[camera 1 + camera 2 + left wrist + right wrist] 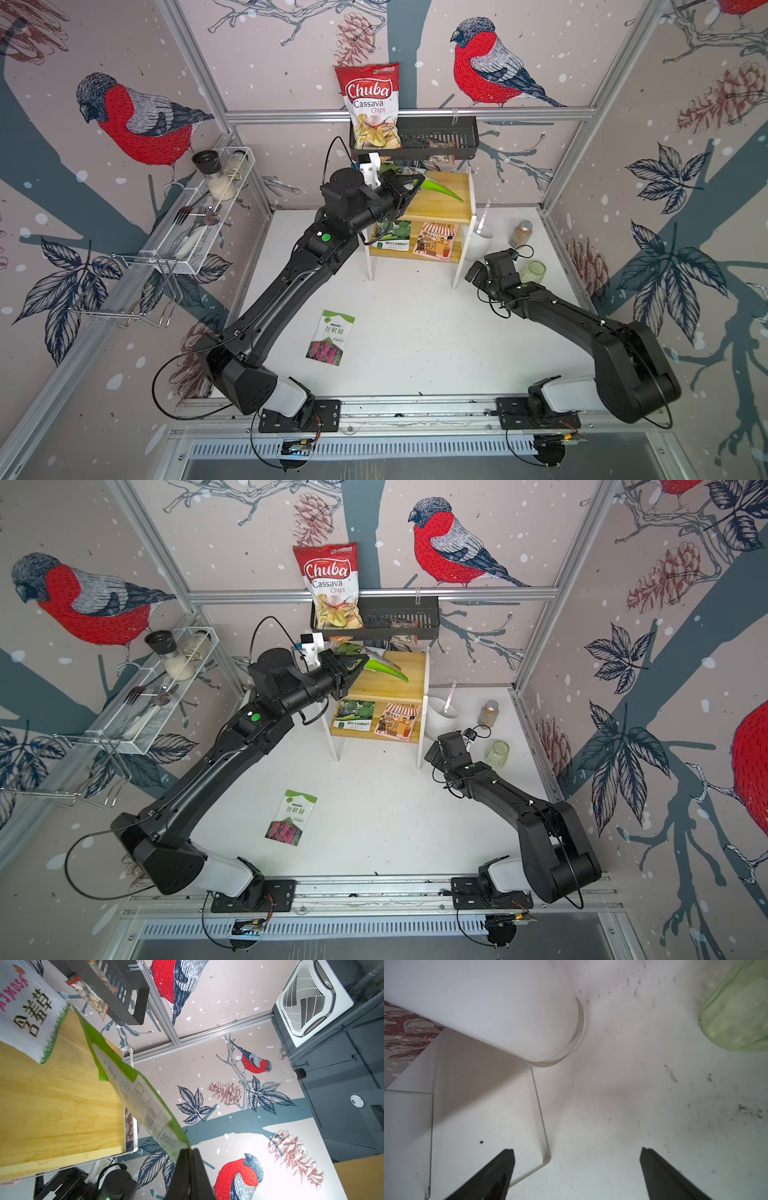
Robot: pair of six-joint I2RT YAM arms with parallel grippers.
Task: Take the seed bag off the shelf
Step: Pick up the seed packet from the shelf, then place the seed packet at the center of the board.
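Nearest me, a loose seed packet [330, 337] lay flat on the table [415, 340], well behind and below both sets of jaws, in no grip. The right gripper [577, 1152] hung low over the table, jaws spread wide with nothing between them. The shelf's white leg [483, 1109] sat just ahead of one finger, a white cup [488, 1012] further ahead, and a green jar [533, 272] off to the side. Empty but moving, I judged.

The left gripper [419, 182] was up at top-board height, jaws closed on the edge of the green seed bag [442, 190]. The bag stuck out forward from the jaw tips, tilted, over the top board of the shelf [436, 210]. I couldn't tell whether its far corner touched the wood. A white packet [27, 1012] lay on the same board beyond the held bag. Two more packets [392, 235] lay on the lower board, below the jaws. Past the jaw tips and higher hung the black basket [436, 135].

Step in hand, as I read it: grasp done, bag not yet off the shelf. The next move calls for drawing back from the shelf without loosening the pinch, staying clear of the basket overhead, then lowering to open table.
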